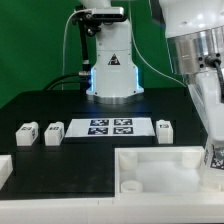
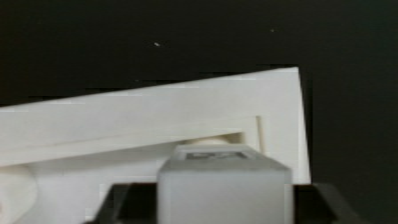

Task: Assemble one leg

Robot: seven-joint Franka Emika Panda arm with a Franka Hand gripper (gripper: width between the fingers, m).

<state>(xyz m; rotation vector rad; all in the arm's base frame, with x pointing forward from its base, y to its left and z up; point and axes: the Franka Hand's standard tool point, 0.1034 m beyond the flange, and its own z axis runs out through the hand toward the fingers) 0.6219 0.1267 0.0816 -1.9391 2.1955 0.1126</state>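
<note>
My gripper (image 1: pixel 213 157) is at the exterior view's right, low over the near right corner of the large white tray part (image 1: pixel 160 168). It is shut on a leg (image 2: pixel 222 182), a small white block with tags on its side faces. In the wrist view the dark fingers (image 2: pixel 135 203) press on both sides of the leg, and the tray's rim and corner (image 2: pixel 160 115) lie just past it. In the exterior view the held leg (image 1: pixel 213 156) shows only partly, below the hand. Three more legs lie on the black table: two at the left (image 1: pixel 27 133) (image 1: pixel 54 131) and one right of centre (image 1: pixel 165 129).
The marker board (image 1: pixel 110 127) lies flat in the middle of the table, between the loose legs. The robot base (image 1: pixel 112 75) stands behind it. A white part's edge (image 1: pixel 4 170) shows at the exterior view's left border.
</note>
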